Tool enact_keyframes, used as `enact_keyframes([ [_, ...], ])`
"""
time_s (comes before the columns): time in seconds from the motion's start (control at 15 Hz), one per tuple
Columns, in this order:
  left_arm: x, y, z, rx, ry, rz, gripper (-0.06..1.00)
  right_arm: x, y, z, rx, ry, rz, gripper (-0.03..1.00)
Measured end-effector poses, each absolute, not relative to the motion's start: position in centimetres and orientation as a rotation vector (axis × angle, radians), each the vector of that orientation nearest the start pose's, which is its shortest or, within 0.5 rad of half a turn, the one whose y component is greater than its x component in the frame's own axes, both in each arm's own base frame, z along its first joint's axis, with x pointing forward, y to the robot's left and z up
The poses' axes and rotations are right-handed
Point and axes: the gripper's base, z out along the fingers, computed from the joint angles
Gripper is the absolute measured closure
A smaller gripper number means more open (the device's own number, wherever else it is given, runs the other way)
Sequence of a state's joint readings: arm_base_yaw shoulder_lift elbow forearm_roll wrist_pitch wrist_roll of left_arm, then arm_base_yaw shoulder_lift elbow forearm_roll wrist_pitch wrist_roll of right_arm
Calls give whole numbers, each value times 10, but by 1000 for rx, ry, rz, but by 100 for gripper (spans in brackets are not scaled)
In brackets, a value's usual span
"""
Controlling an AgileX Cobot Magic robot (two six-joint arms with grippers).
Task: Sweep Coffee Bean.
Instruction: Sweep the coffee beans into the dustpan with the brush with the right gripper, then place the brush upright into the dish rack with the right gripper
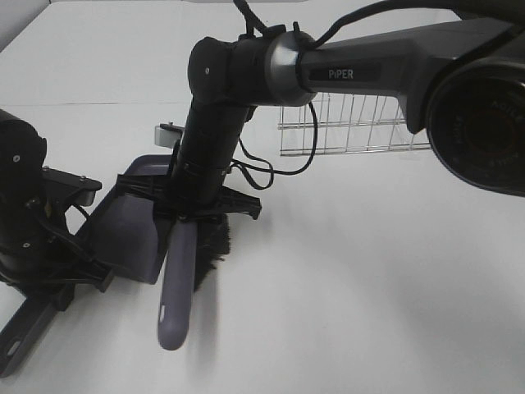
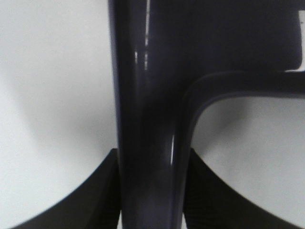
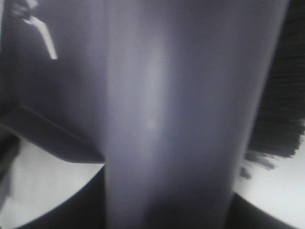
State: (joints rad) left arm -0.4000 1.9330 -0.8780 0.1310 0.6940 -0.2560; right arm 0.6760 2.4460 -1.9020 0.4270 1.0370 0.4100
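My right gripper [image 1: 202, 212] reaches across to the left and is shut on a purple-grey brush [image 1: 179, 287]. The brush handle points toward the table's front, and the black bristles [image 1: 215, 246] rest on the table beside the dustpan's mouth. The right wrist view is filled by the brush handle [image 3: 181, 119], with the bristles [image 3: 281, 95] at one side. My left gripper [image 1: 70, 267] is shut on the handle of the purple-grey dustpan [image 1: 131, 222]. That handle [image 2: 143, 119] fills the left wrist view. No coffee beans show clearly. A small dark speck [image 3: 245, 172] lies by the bristles, and I cannot tell what it is.
A wire basket [image 1: 353, 123] stands at the back right, behind the right arm. A small metal piece [image 1: 168, 131] sticks out from the right arm's wrist. The table is white.
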Motion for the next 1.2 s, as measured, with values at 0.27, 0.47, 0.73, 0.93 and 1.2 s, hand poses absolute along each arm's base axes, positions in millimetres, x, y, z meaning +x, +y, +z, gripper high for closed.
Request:
enact_keyframes([
  [0.27,269,-106,89,388,3175,164,64,361,341,105,-22,3161,784,68],
  [0.47,269,-106,89,387,3175,163,64,361,343,108,-41,3155,833,68],
  [0.73,269,-106,89,387,3175,163,64,368,340,120,-128,3156,805,68],
  [0.93,269,-106,89,388,3175,163,64,373,324,120,-191,3189,658,68],
  [1.2,269,-106,89,391,3175,163,64,375,299,156,-386,3132,285,68],
])
